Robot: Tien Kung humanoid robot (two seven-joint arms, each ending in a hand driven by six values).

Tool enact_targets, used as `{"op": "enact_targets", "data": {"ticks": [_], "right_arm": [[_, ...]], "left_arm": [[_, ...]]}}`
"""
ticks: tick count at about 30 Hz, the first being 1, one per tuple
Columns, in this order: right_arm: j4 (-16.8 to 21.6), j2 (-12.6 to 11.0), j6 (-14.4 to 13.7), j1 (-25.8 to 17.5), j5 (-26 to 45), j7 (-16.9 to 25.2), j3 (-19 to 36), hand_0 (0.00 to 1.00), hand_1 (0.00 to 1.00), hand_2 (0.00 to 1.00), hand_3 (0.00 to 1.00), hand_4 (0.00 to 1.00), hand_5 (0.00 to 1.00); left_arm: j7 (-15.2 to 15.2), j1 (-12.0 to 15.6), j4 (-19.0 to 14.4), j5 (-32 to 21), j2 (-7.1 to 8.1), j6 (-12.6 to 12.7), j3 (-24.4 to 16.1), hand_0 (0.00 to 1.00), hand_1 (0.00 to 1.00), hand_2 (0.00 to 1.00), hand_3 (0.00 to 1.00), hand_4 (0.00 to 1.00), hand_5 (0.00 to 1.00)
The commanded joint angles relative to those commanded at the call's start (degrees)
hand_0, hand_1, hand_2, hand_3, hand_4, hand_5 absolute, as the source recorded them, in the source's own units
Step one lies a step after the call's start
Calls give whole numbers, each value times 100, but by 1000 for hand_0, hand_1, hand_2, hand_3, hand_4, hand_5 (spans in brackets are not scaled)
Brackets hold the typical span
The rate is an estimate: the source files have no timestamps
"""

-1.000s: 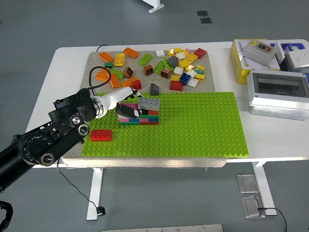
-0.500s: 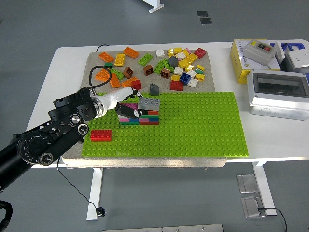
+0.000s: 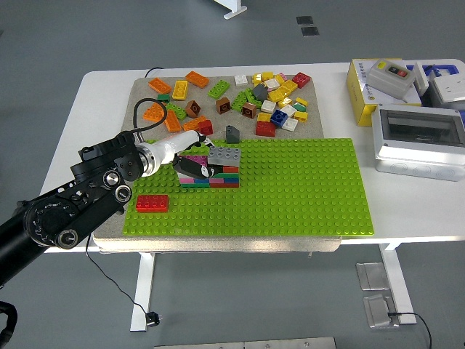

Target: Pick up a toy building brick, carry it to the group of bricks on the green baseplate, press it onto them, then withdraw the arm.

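My left robot hand [image 3: 195,161] sits against the left end of the stack of bricks [image 3: 215,171] on the green baseplate [image 3: 290,189], white and black fingers [image 3: 190,140] curled in around that end. Whether they pinch a brick of their own or only press on the stack I cannot tell; the fingers hide it. The grey brick [image 3: 224,154] caps the stack just beyond my fingertips.

The risk I see is in pulling away. If my fingers are hooked round an edge when the arm withdraws, the top layers could peel off, or the whole stack could tip toward me. A push that lands off-centre (I come in from the side, not from above) might seat a brick crooked, studs half caught.

The red brick [image 3: 152,203] lies near my wrist, on the baseplate's near-left part, and a low retreat could sweep it off. The loose pile [image 3: 251,94] beyond my hand lies well apart.
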Motion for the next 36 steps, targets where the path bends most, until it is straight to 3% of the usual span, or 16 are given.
{"op": "enact_targets", "data": {"ticks": [19,36], "right_arm": [[0,-2,-10,-23,-113,-51,70,735,804,785,673,379,750],[0,0,2,-32,-122,-57,67,735,803,785,673,373,748]], "left_arm": [[40,36,-82,9,36,-26,-12,926,952,962,767,700,345],[9,20,-162,10,79,-40,-67,928,952,964,774,741,372]]}}
